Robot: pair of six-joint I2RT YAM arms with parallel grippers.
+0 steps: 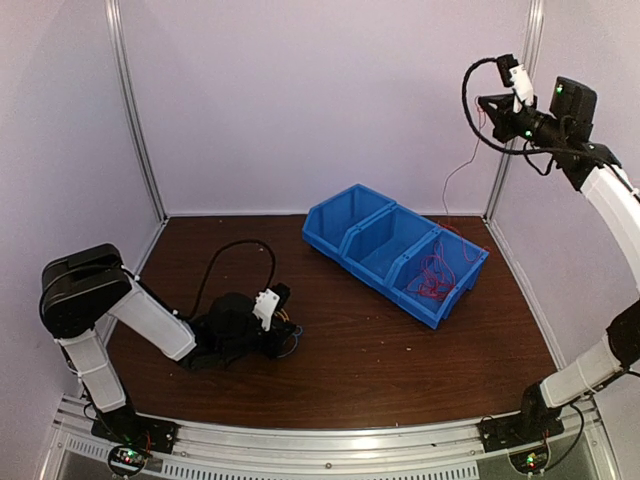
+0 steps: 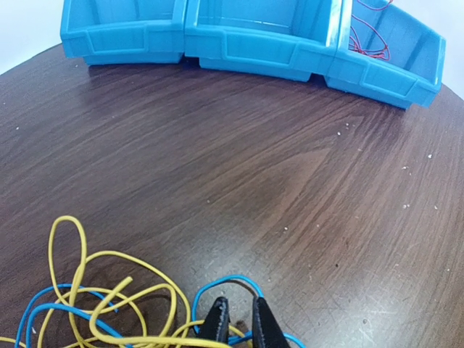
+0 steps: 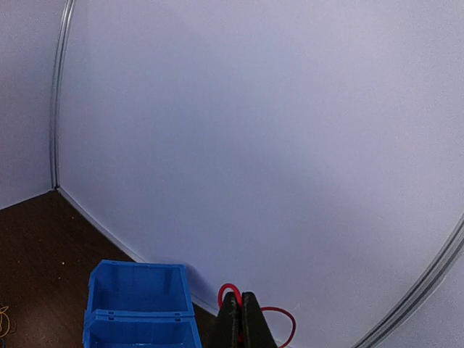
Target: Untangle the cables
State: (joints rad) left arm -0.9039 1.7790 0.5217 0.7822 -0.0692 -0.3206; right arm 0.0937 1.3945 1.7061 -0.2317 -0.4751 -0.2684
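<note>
Right tool point(image 3: 241, 299) high before lilac wall point(image 3: 254, 130)

From above and behind we overlook the whole table point(image 1: 350, 350). Our left wrist view skims low toward the bins point(image 2: 246, 43); the right, high up, faces the wall point(image 3: 254, 145). All share the bins.

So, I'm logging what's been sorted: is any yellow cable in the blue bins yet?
No: only red cable lies in the bins, in the right-end compartment; the yellow cable is on the table.
</note>
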